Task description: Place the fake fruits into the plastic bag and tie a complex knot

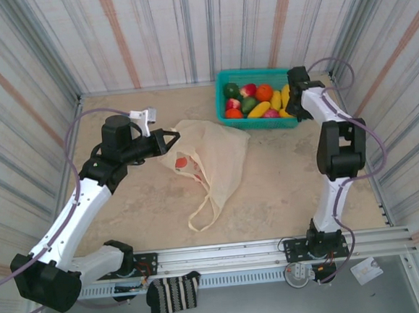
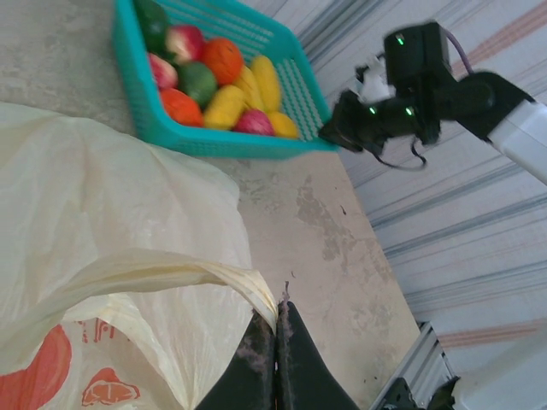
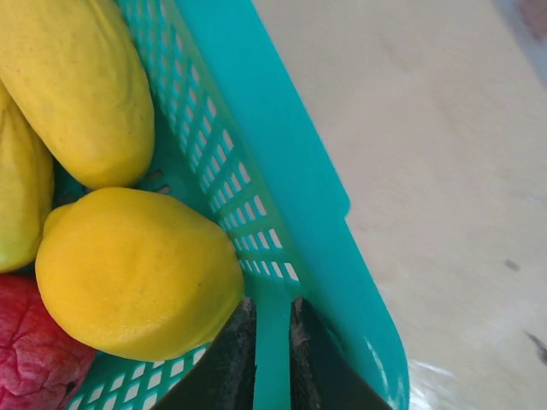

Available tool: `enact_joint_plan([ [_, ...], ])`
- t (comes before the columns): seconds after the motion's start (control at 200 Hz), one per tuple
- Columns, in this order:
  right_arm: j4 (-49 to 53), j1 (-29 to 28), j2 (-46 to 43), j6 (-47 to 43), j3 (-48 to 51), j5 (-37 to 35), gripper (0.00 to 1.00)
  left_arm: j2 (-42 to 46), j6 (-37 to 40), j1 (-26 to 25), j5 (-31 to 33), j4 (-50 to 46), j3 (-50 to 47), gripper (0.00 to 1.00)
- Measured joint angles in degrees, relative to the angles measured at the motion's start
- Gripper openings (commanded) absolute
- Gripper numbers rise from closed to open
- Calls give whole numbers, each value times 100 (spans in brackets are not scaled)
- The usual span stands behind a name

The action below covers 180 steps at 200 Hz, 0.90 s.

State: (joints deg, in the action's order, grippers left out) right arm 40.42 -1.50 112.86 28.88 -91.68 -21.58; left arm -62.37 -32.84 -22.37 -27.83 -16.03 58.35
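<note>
Fruits (image 3: 137, 273) just inside right hand (image 3: 272, 309), clamped on teal basket wall (image 3: 291, 171); plastic bag (image 2: 128, 213) well apart to its left, handle (image 2: 171, 272) pinched in closed left hand (image 2: 275, 320).

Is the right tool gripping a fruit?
No, the right tool pinches the rim of the teal basket, beside a yellow fruit.

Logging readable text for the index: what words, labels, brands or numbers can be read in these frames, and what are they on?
No text can be read.
On the thin cream-yellow plastic bag: orange-red print marks, too blurred to read.
On the white tag at the near right edge: too small to read.
On the teal mesh plastic basket: no lettering seen.
</note>
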Motion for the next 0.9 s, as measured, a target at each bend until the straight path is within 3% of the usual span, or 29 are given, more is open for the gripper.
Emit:
enact_joint_plan([
  [0.316,-431,15,-1967,592,2461,48,29,-50,-494,684,1043,13,2,0],
  [0.576,-562,-876,-2671,1132,3250,564,31,-127,-885,1121,2085,-15,74,0],
  [0.656,-525,-1272,-2677,1169,3300,837,40,-197,-935,1154,2155,22,142,0],
  [0.726,-437,-1561,-2691,1075,3274,977,62,-247,-942,1147,2146,94,153,0],
  [0.791,-393,-1703,-2754,815,3206,1113,74,-271,-938,1104,2133,146,153,0],
  [0.902,-387,-1729,-2835,286,2865,1447,79,-273,-901,1001,2070,212,153,0],
])
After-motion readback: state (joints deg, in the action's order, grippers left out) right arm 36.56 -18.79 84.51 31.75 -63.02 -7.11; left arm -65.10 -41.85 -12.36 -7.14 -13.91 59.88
